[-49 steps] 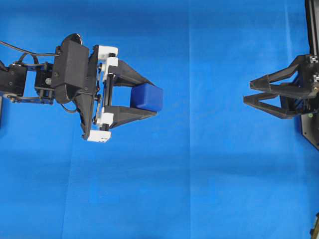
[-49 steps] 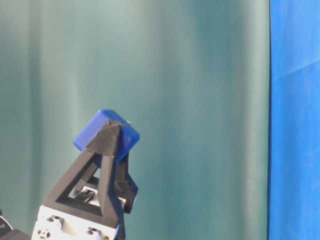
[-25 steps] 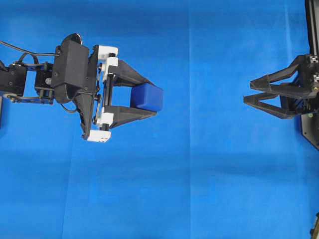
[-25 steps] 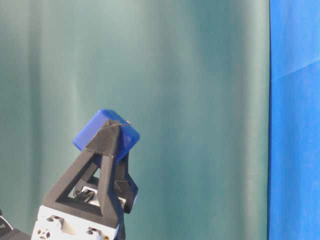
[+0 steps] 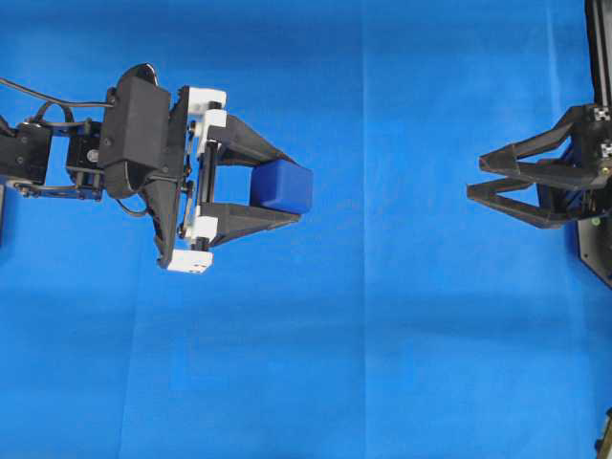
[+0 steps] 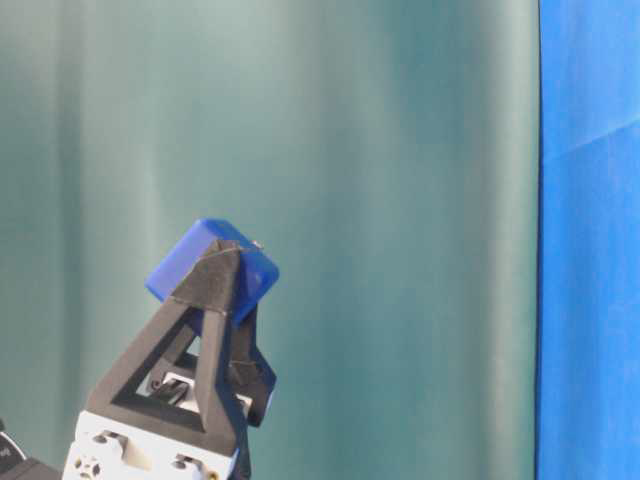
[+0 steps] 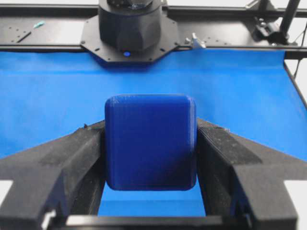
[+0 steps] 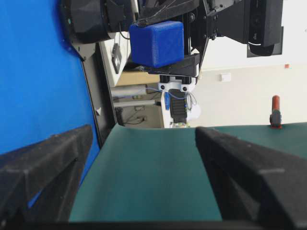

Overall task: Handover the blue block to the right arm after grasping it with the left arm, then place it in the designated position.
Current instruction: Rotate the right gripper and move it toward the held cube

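Observation:
The dark-blue block (image 5: 283, 185) is clamped between the two black fingers of my left gripper (image 5: 293, 187), which is shut on it and holds it above the blue cloth, pointing right. The left wrist view shows the block (image 7: 150, 141) filling the gap between the fingers. At table level the block (image 6: 212, 270) sits tilted at the fingertips. My right gripper (image 5: 474, 178) waits at the right edge, open and empty, pointing left toward the block with a wide stretch of cloth between them. From the right wrist view the block (image 8: 156, 43) shows far ahead.
Blue cloth (image 5: 363, 344) covers the table. A green backdrop (image 6: 400, 200) hangs behind the table-level view. The right arm's black base (image 5: 598, 239) stands at the right edge, and a black frame (image 7: 57, 33) runs along the cloth's far edge.

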### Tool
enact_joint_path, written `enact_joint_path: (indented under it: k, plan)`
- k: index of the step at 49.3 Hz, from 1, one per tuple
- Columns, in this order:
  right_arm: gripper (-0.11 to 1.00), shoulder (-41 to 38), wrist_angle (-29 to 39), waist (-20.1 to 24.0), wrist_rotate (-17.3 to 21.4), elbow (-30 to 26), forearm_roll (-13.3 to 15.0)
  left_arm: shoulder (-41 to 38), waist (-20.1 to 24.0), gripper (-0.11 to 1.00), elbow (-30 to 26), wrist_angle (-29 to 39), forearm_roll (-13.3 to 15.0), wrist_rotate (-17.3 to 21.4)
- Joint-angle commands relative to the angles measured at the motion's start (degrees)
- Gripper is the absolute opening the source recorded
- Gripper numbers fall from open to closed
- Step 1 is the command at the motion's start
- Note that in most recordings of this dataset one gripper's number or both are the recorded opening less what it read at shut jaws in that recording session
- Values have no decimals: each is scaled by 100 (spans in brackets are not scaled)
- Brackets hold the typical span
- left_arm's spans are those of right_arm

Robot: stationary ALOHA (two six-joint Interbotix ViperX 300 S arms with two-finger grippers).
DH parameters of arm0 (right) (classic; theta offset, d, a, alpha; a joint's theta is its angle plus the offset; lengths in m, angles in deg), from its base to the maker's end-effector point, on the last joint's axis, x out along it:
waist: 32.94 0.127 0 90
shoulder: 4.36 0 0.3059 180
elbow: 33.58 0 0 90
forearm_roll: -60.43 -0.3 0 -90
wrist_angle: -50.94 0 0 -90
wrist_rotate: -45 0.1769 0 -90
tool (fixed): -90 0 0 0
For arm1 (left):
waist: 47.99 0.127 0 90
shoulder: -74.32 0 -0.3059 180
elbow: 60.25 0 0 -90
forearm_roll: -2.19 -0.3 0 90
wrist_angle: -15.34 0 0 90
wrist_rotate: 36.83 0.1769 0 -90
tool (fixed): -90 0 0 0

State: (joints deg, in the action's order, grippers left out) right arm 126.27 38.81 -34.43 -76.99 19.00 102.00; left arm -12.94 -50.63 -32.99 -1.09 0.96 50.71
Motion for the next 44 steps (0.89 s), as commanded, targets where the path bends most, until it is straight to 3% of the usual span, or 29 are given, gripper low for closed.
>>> enact_joint_path:
  k: [1,31,44]
  plan:
    - [95,-26,-53,0,18,-176,-9,141,18,46,-62,-62,9,0]
    - [95,-62,-53,0,18,-185,0,141,18,46,-62,-62,9,0]
    - [95,-519,-220,0,18,-501,-9,141,18,46,-62,-62,9,0]
